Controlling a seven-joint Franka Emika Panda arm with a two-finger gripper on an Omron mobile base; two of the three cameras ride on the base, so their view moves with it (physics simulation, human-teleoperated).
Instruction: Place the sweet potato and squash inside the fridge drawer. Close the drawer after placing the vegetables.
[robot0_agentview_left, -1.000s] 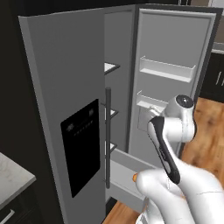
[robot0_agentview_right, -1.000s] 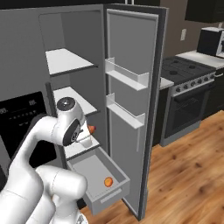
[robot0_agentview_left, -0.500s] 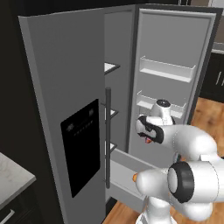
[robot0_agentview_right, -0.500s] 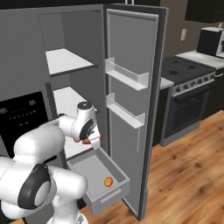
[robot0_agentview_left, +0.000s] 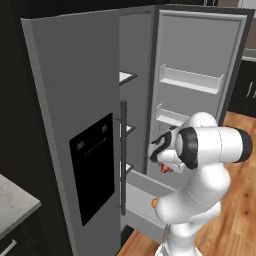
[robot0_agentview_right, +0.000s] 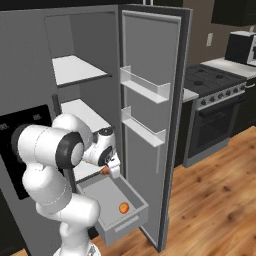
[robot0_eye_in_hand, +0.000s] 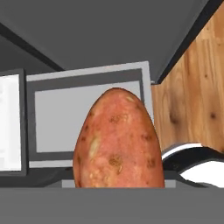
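My gripper (robot0_agentview_right: 111, 168) is shut on the reddish-brown sweet potato (robot0_eye_in_hand: 117, 140), which hangs just above the open fridge drawer (robot0_agentview_right: 125, 223). The same sweet potato (robot0_agentview_right: 104, 170) peeks out under the hand in the right base view, and it shows again as the sweet potato (robot0_agentview_left: 164, 169) in the left base view, below the gripper (robot0_agentview_left: 161, 159). A small orange squash (robot0_agentview_right: 123, 207) lies inside the drawer, near its front right. In the hand view the drawer (robot0_eye_in_hand: 87, 75) sits below the potato, which hides my fingertips.
The fridge door (robot0_agentview_right: 150, 100) stands open at the right, with narrow white door shelves (robot0_agentview_right: 145, 86). White inner shelves (robot0_agentview_right: 77, 69) sit above the drawer. The closed left door with its dark dispenser panel (robot0_agentview_left: 92, 165) flanks the opening. A stove (robot0_agentview_right: 215, 95) stands further right on the wood floor.
The arm has folded and the hand has dropped from shelf height, out and down over the open drawer, still holding the sweet potato.
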